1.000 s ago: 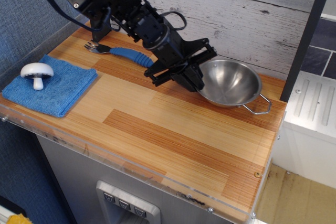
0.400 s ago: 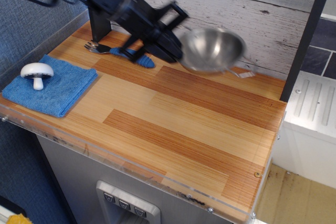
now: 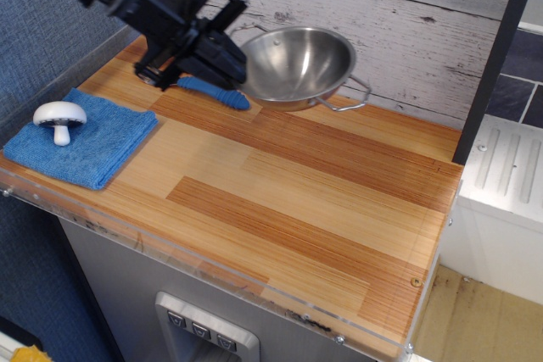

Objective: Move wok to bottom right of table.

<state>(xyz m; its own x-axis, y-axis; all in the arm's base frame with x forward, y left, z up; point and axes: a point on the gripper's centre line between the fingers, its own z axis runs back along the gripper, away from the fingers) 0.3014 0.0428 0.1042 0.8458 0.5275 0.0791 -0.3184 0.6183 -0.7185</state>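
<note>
The shiny steel wok [image 3: 297,65] with wire loop handles hangs in the air above the back middle of the wooden table [image 3: 322,209]. My black gripper [image 3: 236,65] is shut on the wok's left rim and holds it up. One loop handle sticks out to the right, the other shows at the back left rim. The arm reaches in from the upper left.
A blue-handled fork [image 3: 212,91] lies at the back left, partly behind my gripper. A blue cloth [image 3: 93,142] with a white toy mushroom [image 3: 59,118] lies at the left edge. A white plank wall stands behind, a dark post at the right.
The wok has been lifted off the table at the back right and carried left and up, held by my gripper. The arm has drawn back to the upper left.
</note>
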